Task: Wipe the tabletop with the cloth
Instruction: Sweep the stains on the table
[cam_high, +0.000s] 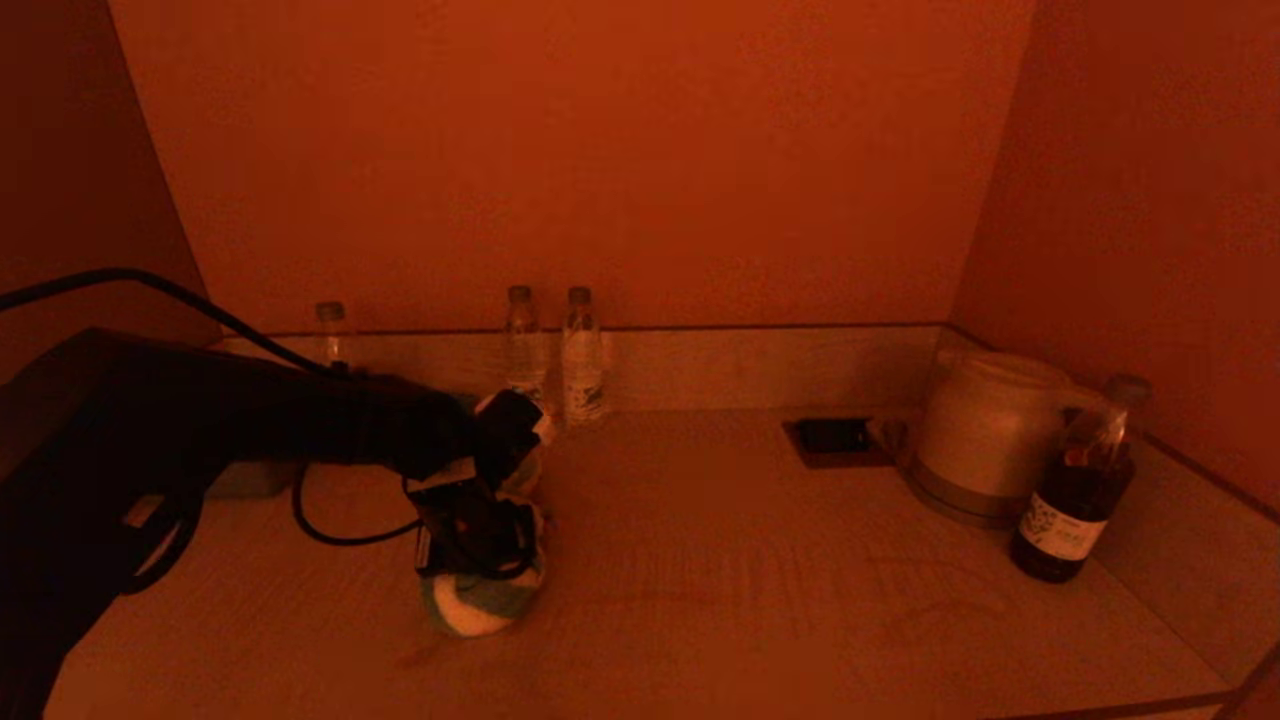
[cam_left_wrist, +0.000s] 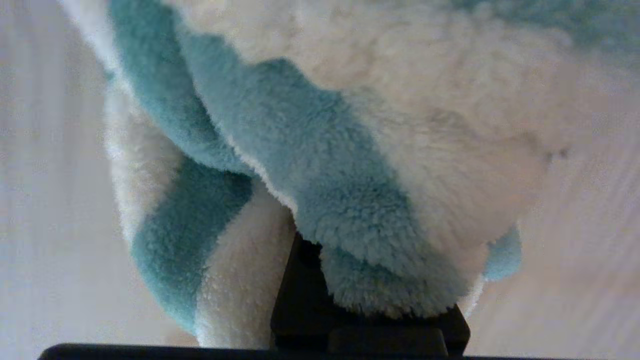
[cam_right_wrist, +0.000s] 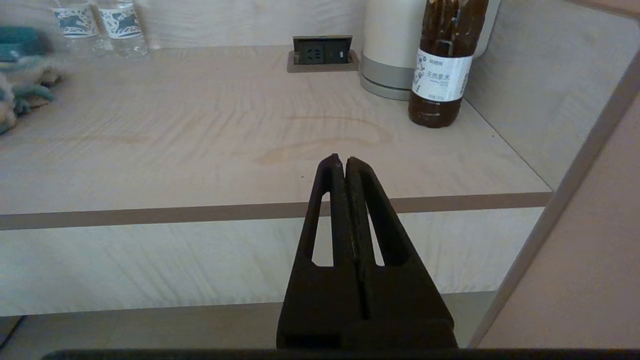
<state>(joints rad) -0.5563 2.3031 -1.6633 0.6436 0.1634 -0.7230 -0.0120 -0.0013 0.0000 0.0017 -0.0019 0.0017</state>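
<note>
Pale wooden tabletop (cam_high: 760, 590) is stretching unwiped toward your right edge while your left gripper (cam_high: 478, 560), left of the middle, is pinching the bunched teal-and-white cloth (cam_high: 478, 605) down beneath it, and your right gripper (cam_right_wrist: 344, 162) is idling closed and empty off the front edge.

Wooden tabletop (cam_high: 760, 600) carries cloth (cam_high: 480, 605), three water bottles (cam_high: 582, 355), kettle (cam_high: 985, 430), dark bottle (cam_high: 1075, 500).

Left gripper (cam_high: 478, 560) points down, jaws clamped; right gripper (cam_right_wrist: 341, 161) idles, jaws closed.
</note>
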